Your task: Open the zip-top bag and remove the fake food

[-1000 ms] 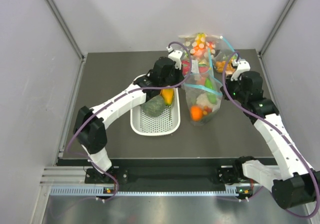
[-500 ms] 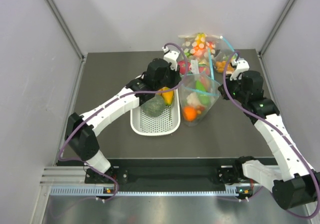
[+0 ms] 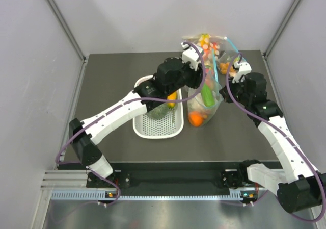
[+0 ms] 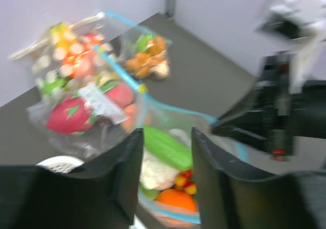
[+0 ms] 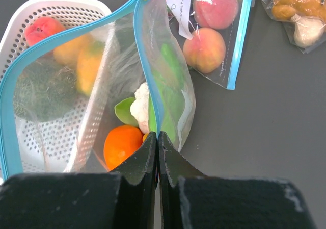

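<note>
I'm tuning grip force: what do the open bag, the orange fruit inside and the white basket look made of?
The zip-top bag: thin clear plastic film, glossy and creased, contents showing through. The orange fruit: probably smooth moulded plastic, evenly coloured with slight sheen. The white basket: likely rigid matte plastic, with a regular grid of holes.

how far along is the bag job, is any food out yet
Done: the zip-top bag is open, its blue strip spread into a wide loop. In hand: the right hand is shut on the bag's rim, and the left hand, open, hangs over the mouth. Left: nothing is out yet; the orange fruit, the green vegetable and the cauliflower piece all lie inside the bag.
</note>
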Tool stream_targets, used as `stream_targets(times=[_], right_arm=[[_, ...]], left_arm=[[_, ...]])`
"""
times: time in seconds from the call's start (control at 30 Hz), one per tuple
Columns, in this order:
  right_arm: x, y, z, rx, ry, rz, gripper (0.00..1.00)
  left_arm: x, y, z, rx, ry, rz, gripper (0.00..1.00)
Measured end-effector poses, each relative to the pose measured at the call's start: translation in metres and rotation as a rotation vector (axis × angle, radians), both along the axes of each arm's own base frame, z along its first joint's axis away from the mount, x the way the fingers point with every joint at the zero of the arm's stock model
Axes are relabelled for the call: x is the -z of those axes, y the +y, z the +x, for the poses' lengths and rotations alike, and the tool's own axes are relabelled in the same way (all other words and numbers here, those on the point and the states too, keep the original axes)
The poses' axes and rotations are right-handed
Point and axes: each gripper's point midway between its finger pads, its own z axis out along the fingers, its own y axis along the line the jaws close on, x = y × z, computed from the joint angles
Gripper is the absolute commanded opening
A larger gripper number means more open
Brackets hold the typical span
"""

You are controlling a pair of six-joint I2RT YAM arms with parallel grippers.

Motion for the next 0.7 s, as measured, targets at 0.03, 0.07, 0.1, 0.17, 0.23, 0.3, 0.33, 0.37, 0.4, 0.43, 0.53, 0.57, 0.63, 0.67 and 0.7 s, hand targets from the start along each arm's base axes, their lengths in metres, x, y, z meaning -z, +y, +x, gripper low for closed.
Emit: stream_targets(times=[0.03, 0.07, 0.1, 0.17, 0.23, 0.3, 0.33, 0.37, 0.4, 0.43, 0.53, 0.57, 0.63, 0.67, 0.7], right_arm=[[0.000, 0.000, 0.000, 0.000, 0.000, 0.000, 0.00], [0.000, 0.000, 0.000, -0.001, 0.000, 0.000, 0.00], [0.000, 0.000, 0.000, -0.001, 0.000, 0.000, 0.00], [0.000, 0.001, 0.001, -0.003, 0.000, 0.002, 0.00], [0.000, 0.001, 0.001, -0.004, -0.004, 0.003, 0.00], [0.001, 0.002, 0.001, -0.006, -0.005, 0.005, 0.00], [0.001, 0.002, 0.002, -0.007, -0.005, 0.005, 0.00], [0.001, 0.002, 0.001, -0.008, -0.005, 0.005, 0.00], [0.002, 0.002, 0.002, -0.010, -0.006, 0.007, 0.00], [0.002, 0.003, 0.001, -0.011, -0.005, 0.007, 0.00], [0.003, 0.004, 0.001, -0.016, -0.003, 0.012, 0.00], [0.004, 0.004, 0.001, -0.017, -0.001, 0.015, 0.00], [0.007, 0.005, 0.001, -0.020, 0.002, 0.019, 0.00], [0.008, 0.005, 0.001, -0.021, 0.006, 0.019, 0.00], [0.010, 0.006, 0.000, -0.023, 0.009, 0.021, 0.00]], left_arm=[[-0.006, -0.007, -0.006, 0.025, -0.012, -0.005, 0.42], [-0.012, -0.016, -0.013, 0.058, -0.021, -0.016, 0.39], [-0.016, -0.023, -0.018, 0.083, -0.024, -0.026, 0.38], [-0.016, -0.034, -0.019, 0.111, -0.018, -0.031, 0.38], [-0.005, -0.041, -0.016, 0.119, 0.006, -0.026, 0.37], [0.017, -0.048, -0.011, 0.118, 0.051, 0.000, 0.36], [0.032, -0.051, -0.007, 0.113, 0.079, 0.020, 0.36], [0.046, -0.053, -0.005, 0.107, 0.108, 0.043, 0.36], [0.063, -0.057, -0.002, 0.099, 0.144, 0.070, 0.36], [0.074, -0.059, 0.001, 0.091, 0.164, 0.088, 0.36], [0.112, -0.064, 0.008, 0.063, 0.231, 0.155, 0.41], [0.123, -0.065, 0.009, 0.057, 0.251, 0.175, 0.42], [0.142, -0.067, 0.012, 0.045, 0.286, 0.209, 0.45], [0.149, -0.067, 0.013, 0.038, 0.297, 0.220, 0.46], [0.154, -0.067, 0.014, 0.029, 0.307, 0.231, 0.47]])
